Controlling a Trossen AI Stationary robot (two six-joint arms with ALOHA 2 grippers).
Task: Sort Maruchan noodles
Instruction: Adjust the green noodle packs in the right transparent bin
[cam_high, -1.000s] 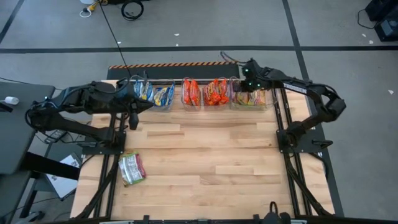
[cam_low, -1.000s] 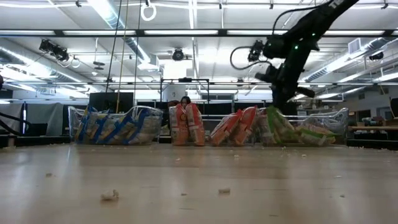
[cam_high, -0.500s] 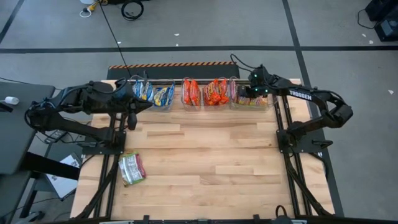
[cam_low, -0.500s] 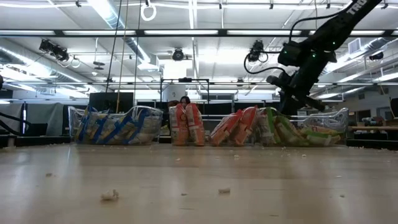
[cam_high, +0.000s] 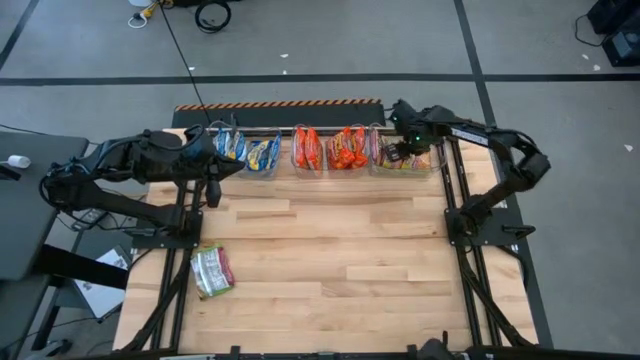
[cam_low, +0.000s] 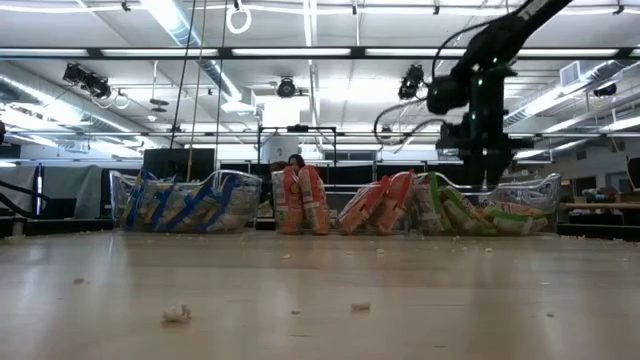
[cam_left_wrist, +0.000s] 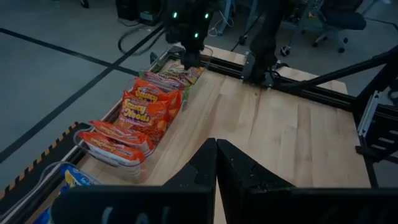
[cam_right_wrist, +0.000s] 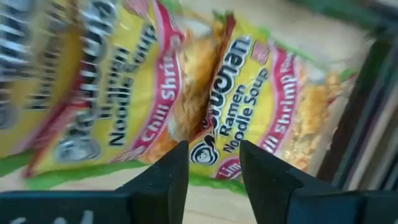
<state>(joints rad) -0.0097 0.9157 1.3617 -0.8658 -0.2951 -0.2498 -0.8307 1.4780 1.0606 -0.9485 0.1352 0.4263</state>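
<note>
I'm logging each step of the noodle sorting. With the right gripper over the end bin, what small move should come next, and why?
Probably lower the right gripper and close it on a packet in the right-hand bin. Its jaws stand apart above the yellow chili shrimp packets, gripping none, so a pick looks next. One yellow-green packet still lies loose on the table's left side, near the shut left gripper.

Five clear bins (cam_high: 327, 163) in a row along the tabletop's far edge. One loose yellow-green packet (cam_high: 211, 270) near the left edge, toward the near corner. Two arms, one per side. At least two yellow-green packets (cam_right_wrist: 255, 106) in the right bin; orange-red packets (cam_left_wrist: 144, 112) in the next two bins and blue-yellow packets (cam_high: 247, 151) in the two left bins too bunched to count.
</note>
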